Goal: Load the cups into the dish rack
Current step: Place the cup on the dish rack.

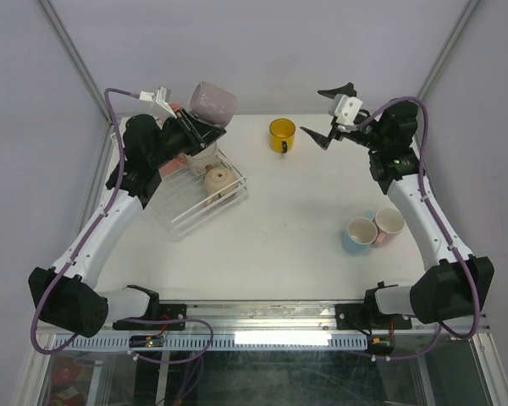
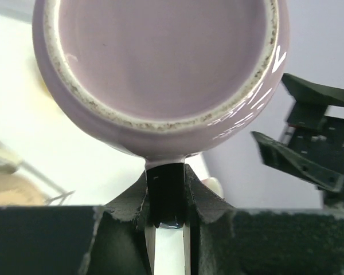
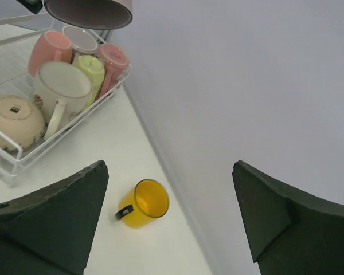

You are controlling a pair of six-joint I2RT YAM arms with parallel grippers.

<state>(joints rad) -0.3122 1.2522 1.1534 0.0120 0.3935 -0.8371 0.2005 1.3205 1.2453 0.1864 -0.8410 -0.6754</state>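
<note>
Top external | left pincer grips lilac mug by its handle over dish rack, 10 o'clock, for loading | right pincer spread wide.

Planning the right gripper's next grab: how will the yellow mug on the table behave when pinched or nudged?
The yellow mug looks rigid and glossy, so a pinch may slip on its round wall. It seems to stand on its base: a low nudge probably slides it, a rim push might tip it, after which it could roll.
</note>
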